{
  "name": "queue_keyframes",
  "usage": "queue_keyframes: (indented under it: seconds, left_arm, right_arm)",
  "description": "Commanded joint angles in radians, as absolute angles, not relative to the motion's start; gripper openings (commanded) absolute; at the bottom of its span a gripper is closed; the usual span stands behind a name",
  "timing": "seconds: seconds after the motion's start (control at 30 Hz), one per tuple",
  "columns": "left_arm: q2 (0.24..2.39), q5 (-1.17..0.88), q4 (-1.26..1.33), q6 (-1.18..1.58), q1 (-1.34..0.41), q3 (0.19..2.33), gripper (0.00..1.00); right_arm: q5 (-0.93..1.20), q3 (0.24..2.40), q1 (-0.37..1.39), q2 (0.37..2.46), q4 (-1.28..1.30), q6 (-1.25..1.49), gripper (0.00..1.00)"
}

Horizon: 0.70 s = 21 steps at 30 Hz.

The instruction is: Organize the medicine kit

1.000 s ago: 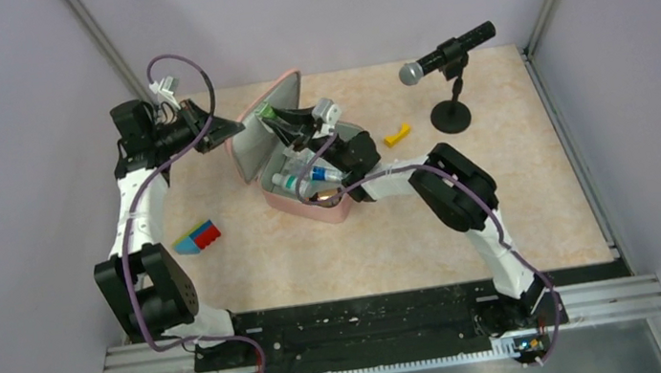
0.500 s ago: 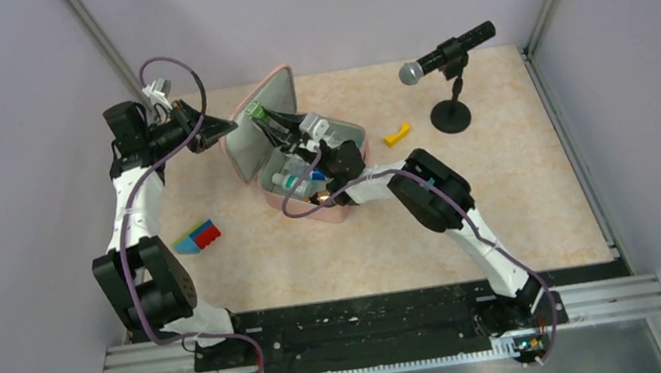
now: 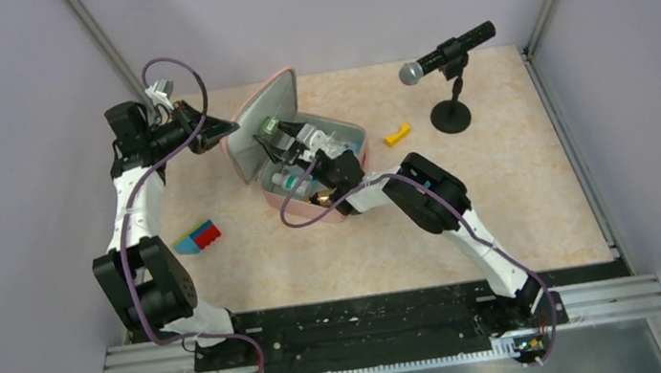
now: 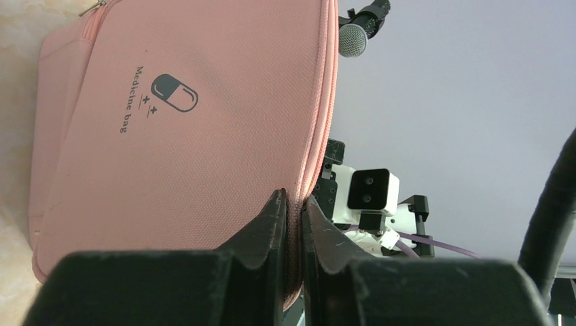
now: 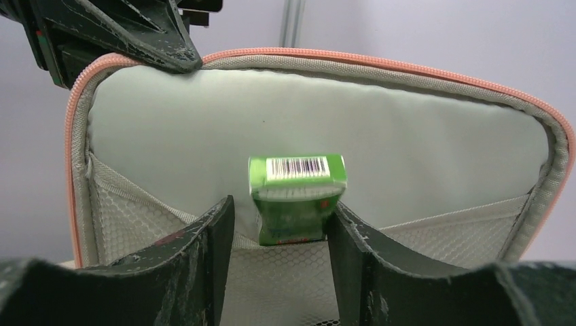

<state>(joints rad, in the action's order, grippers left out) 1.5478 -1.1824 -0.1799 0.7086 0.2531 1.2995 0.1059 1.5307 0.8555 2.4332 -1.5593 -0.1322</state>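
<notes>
The pink medicine kit [image 3: 311, 214] lies open at the table's middle, its lid [image 4: 190, 136] standing up. My left gripper [image 3: 224, 125] is shut on the lid's zip edge and holds it upright; in the left wrist view its gripper [image 4: 293, 204] pinches the pink rim. My right gripper [image 3: 276, 138] is open inside the kit, facing the pale grey-green lining [image 5: 204, 122]. A green box [image 5: 297, 197] with a barcode stands between its open fingers, its lower end at the rim of the lid's mesh pocket [image 5: 285, 272]. The box also shows in the top view [image 3: 270, 125].
Tubes and small items [image 3: 302, 181] fill the kit's base. A microphone [image 3: 444, 51] on a round stand [image 3: 451, 116] is at the back right. A yellow piece [image 3: 397, 135] lies right of the kit. A red-blue-green block [image 3: 198, 236] lies front left.
My right gripper has moved left and down toward the lid with the green box, and its jaws now stand apart around it. The left gripper has kept its hold on the lid.
</notes>
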Motion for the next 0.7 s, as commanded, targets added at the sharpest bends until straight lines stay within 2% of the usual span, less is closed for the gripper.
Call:
queue_keyframes:
  seconds: [0.0, 0.17, 0.33, 0.53, 0.67]
  left_arm:
    - [1.561, -1.209, -0.191, 0.749, 0.244, 1.272, 0.0]
    - [1.551, -1.217, -0.167, 0.766, 0.244, 1.257, 0.0]
    - [1.543, -1.231, -0.105, 0.808, 0.242, 1.233, 0.0]
    - [1.503, -1.173, -0.055, 0.809, 0.239, 1.192, 0.0]
    - [1.478, -1.135, 0.039, 0.844, 0.207, 1.142, 0.0]
  right_arm:
    - [0.112, 1.516, 0.872, 2.393, -1.664, -0.139, 0.52]
    - [0.117, 1.514, 0.872, 2.344, -1.595, -0.135, 0.46]
    - [0.114, 1.552, 0.863, 2.306, -1.391, -0.146, 0.38]
    - [0.161, 1.477, 0.831, 2.145, -1.255, -0.139, 0.44]
    - [0.195, 1.52, 0.798, 2.043, -0.915, -0.032, 0.47]
